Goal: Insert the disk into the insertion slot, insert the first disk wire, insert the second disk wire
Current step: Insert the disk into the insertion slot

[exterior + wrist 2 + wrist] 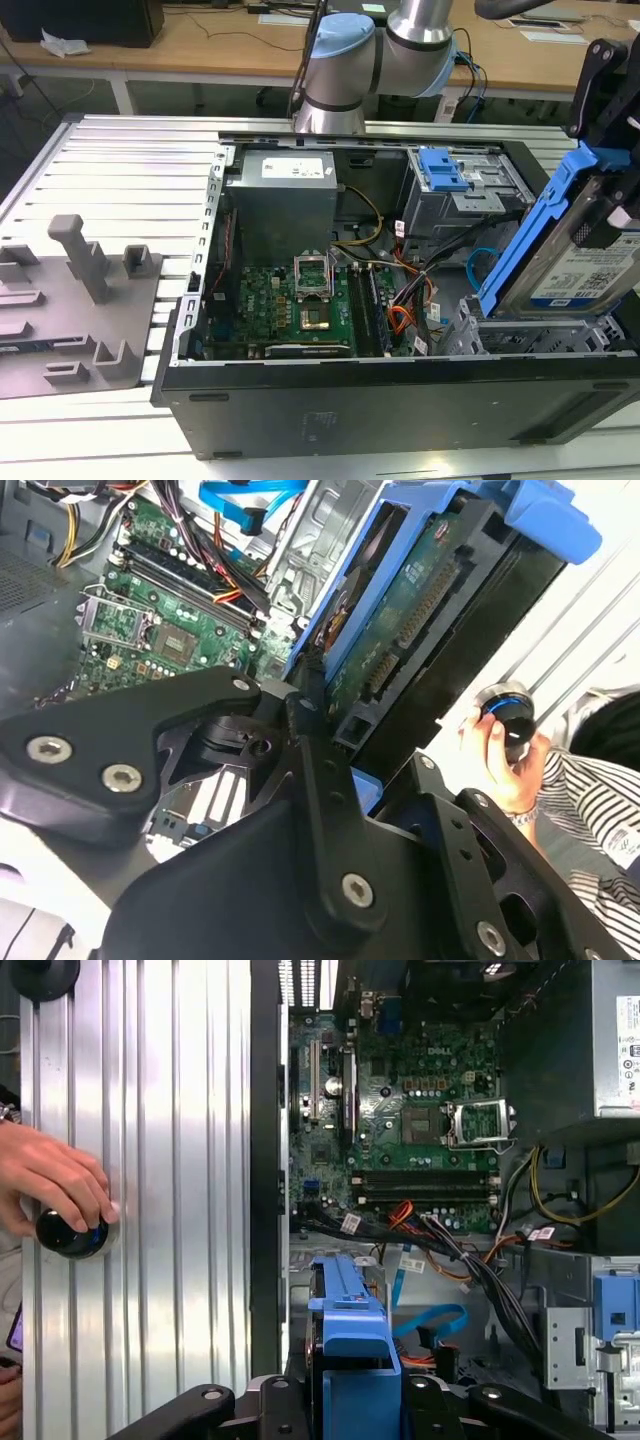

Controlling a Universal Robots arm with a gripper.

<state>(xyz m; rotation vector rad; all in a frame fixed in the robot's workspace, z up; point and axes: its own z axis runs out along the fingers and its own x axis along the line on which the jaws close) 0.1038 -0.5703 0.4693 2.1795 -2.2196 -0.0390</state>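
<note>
One hand [352, 1405] tight around the tilted, blue-framed disk [575, 270].

Disk [575, 270]: smooth silvery metal shell with a white paper label; bare green circuit board on its underside in the second wrist view.
Disk carrier [530, 235]: smooth blue plastic, slight sheen.
Gripper [345, 1410]: matt black links, shiny metal screw heads.
Insertion slot [465, 325]: dull grey perforated sheet metal.
Case [400, 410]: matt black near panel; unpainted grey metal inside.
Table [130, 170]: ribbed pale metal, satin finish.
Fixture [90, 260], left: matt grey plastic.
Robot arm [420, 20]: silvery metal tube, glossy pale-blue caps.
Desk [200, 40], far: smooth pale wood.
Sleeve [590, 800]: striped cloth.
Knob [70, 1235]: glossy black.
</note>
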